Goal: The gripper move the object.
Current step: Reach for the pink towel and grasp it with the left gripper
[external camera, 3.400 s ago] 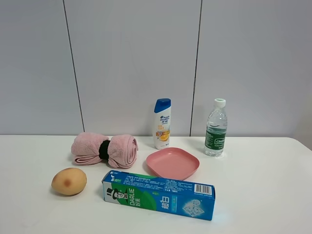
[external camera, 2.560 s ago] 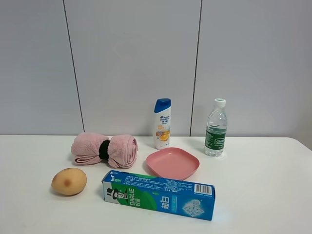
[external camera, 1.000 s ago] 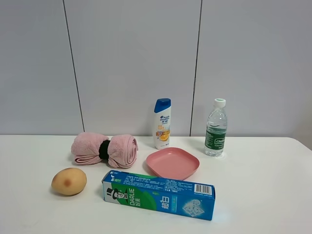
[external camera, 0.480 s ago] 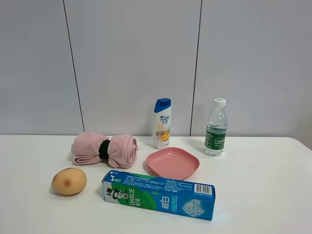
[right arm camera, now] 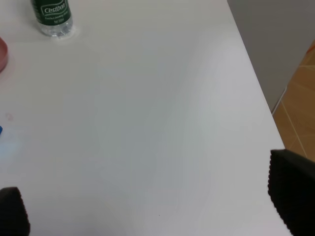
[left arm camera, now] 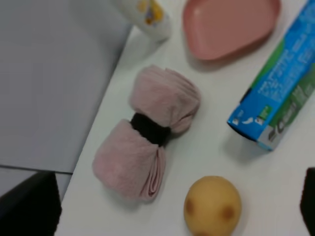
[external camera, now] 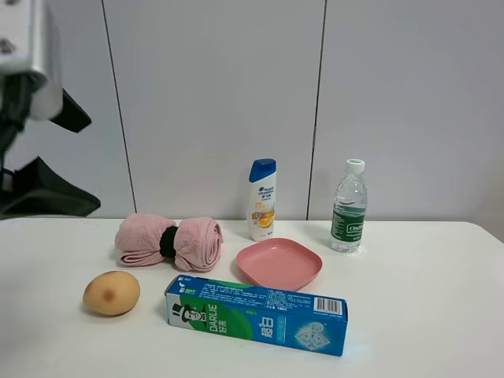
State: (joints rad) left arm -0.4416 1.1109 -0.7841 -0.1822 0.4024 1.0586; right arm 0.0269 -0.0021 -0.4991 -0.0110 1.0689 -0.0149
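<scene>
Six items are counted on one table (external camera: 425, 315). One towel (external camera: 168, 242), one potato (external camera: 112, 293), one toothpaste box (external camera: 257, 314) and one plate (external camera: 279, 264) are recorded as single units. Two bottles are recorded: one shampoo bottle (external camera: 262, 199) and one water bottle (external camera: 348, 206).

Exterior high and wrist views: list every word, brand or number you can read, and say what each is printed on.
"DARLIE": front face of the toothpaste box.
"Cestbon": green label of the water bottle, read in the right wrist view.
Label of the shampoo bottle: too small to read.
Fine print, Chinese characters and barcode digits on the box: too small to read.
</scene>
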